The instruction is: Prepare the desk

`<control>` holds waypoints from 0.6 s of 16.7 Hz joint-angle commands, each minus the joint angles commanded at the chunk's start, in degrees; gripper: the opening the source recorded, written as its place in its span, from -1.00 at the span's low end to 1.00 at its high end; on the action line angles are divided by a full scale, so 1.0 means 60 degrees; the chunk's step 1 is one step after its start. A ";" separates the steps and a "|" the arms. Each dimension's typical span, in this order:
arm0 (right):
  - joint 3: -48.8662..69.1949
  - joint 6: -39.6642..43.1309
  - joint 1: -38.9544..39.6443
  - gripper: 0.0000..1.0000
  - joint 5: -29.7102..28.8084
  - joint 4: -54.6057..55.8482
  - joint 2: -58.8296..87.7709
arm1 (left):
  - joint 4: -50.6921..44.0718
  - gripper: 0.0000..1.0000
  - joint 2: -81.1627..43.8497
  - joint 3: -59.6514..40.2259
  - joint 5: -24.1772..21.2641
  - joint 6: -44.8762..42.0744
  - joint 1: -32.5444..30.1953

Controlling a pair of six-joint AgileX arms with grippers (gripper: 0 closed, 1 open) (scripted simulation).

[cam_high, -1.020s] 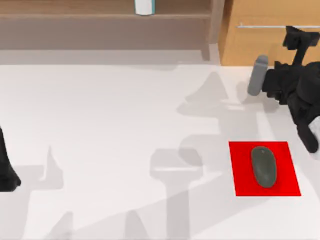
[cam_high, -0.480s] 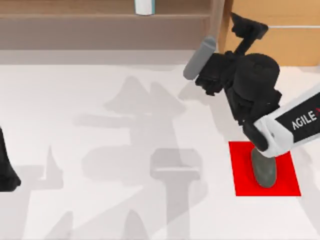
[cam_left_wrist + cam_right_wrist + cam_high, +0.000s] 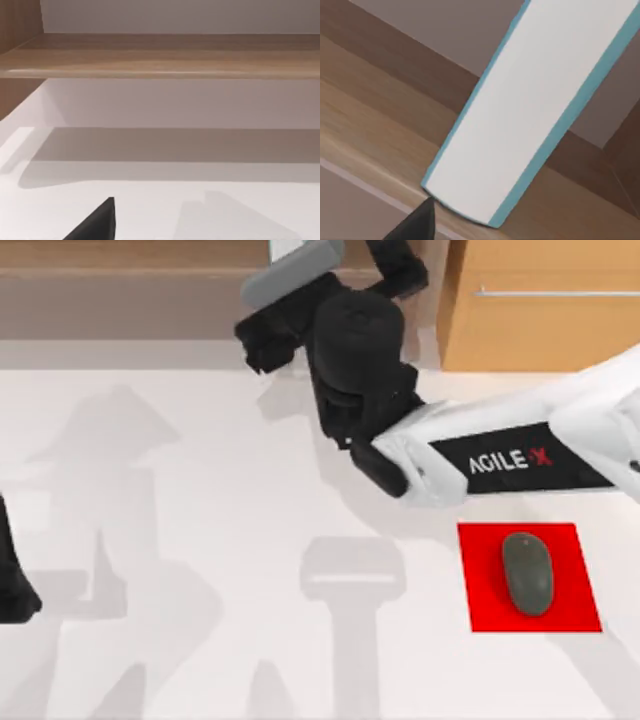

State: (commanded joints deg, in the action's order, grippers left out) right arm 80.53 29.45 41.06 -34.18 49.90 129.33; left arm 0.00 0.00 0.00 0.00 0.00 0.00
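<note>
Top view: white desk (image 3: 200, 500) holds a red mat (image 3: 480, 605); right claw (image 3: 330, 265) state unclear.

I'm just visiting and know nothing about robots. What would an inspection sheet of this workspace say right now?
Surface: white desk, bare in the middle.
Job's things: shelf unit at the back; drawer with silver handle, shut.
Clutter: grey mouse on red mat; white, teal-edged object standing on the shelf.
Grippers: right gripper up at the shelf beside that object; left arm parked at the left edge.
Cables: nothing seen.
Surroundings: nothing seen.
</note>
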 joint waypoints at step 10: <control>0.4363 -0.4724 0.0288 1.00 -0.1722 -0.3111 0.1378 | 0.0000 1.00 0.0000 0.0000 0.0000 0.0000 0.0000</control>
State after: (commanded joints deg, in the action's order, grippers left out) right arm 106.71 1.10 42.78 -44.51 31.23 137.60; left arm 0.00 0.00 0.00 0.00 0.00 0.00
